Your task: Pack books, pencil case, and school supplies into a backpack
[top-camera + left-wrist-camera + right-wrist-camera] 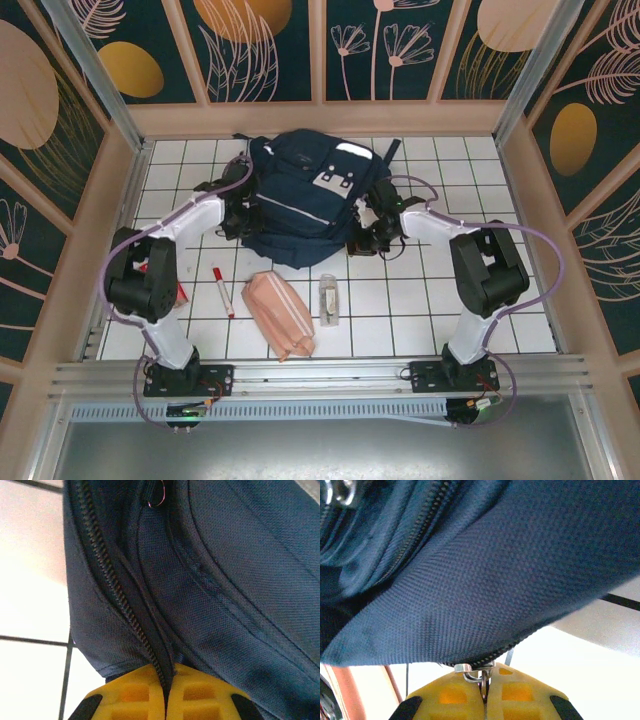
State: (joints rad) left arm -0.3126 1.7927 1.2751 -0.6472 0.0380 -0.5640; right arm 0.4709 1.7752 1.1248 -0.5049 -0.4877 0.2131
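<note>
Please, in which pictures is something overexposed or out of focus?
Left wrist view: the white table is blown out by glare, while the backpack weave is sharp. Right wrist view: the backpack's upper left folds are blurred and the table behind looks washed out. Top external view: evenly lit and sharp throughout.

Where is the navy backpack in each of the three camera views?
Top external: backpack at centre, on the far half of the table.
Left wrist: backpack at centre and right, its zipper running down to the bottom edge.
Right wrist: backpack across the top and middle.
Shared landmark: the white tiled table with dark grout lines.
</note>
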